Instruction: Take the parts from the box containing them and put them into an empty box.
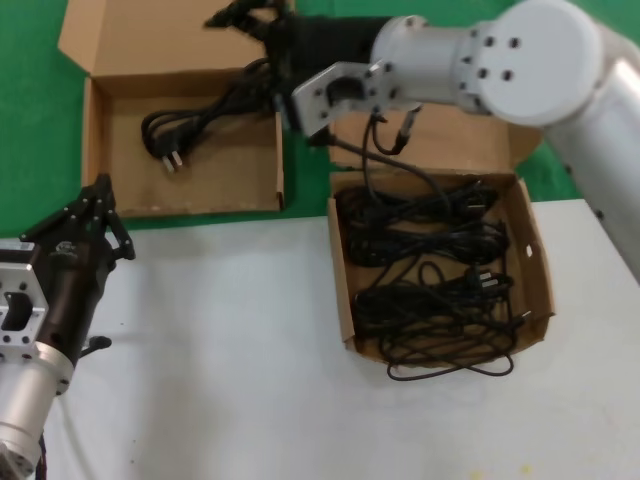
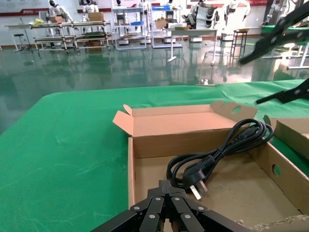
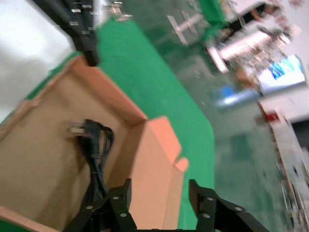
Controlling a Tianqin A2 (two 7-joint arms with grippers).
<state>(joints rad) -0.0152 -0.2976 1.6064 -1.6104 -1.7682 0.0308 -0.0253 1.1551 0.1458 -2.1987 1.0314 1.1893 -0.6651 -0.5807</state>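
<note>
A robotics lab or test hall is stretching out behind the green cloth-covered table (image 2: 72,145): white humanoid robots (image 2: 57,8) are standing along the far wall, metal shelving racks (image 2: 72,36) are holding boxes, and a glossy dark-green floor (image 2: 96,67) is reflecting the lights.

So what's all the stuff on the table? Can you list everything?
Wide cardboard box: one, brown, on the green cloth, far left.
Cable in it: one, black, coiled, its far end draped over the back corner.
Square cardboard box: one, brown, right side, on the white tabletop.
Cable bundles: several, black, filling the square box, one loop hanging over its front edge.
Green cloth: one, at the back.
White tabletop: one, in front.
Left pincer: black, shut, near the wide box's front left corner.
Right pincer: black, open, above the wide box's back right corner.
</note>
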